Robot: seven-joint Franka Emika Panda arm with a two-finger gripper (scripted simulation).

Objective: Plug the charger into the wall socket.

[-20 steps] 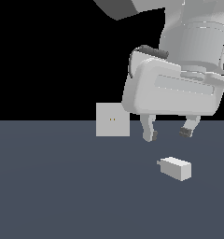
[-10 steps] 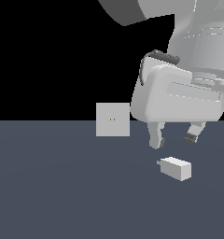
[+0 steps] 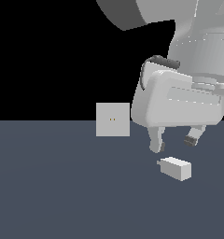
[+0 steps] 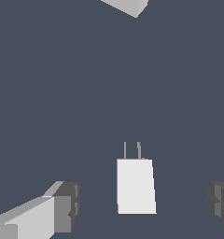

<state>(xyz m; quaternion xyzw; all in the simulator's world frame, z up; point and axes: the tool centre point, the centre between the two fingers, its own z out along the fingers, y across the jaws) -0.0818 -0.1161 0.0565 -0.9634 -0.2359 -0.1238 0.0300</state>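
Charger (image 3: 175, 168) lies flat on the dark blue-grey floor (image 3: 53, 196), apart from every other object, with bare floor on all its sides. Its two prongs (image 4: 132, 150) point toward the wall socket (image 3: 113, 119), seen in the wrist view as two thin grey pins off the block's short end.

Gripper (image 3: 175, 141) hangs just above the charger, not touching it. Fingers spread wide: one fingertip (image 4: 67, 206) stands to one side of the block, the other (image 4: 220, 203) to the opposite side, open floor between each pad and the charger's long faces. Nothing is held.

Socket stands upright as a flat light-grey square, well apart from the charger, on the exterior view's left of it and farther back. Two small yellowish holes sit at its centre. A stretch of bare floor runs between the prong end of the charger and the plate's face. In the wrist view only a pale corner of the plate (image 4: 127, 6) shows, beyond the prongs.

Floor is uniform, matte, unmarked. Behind the socket the background is plain black. Arm's pale housing (image 3: 179, 100) fills the space above the charger.
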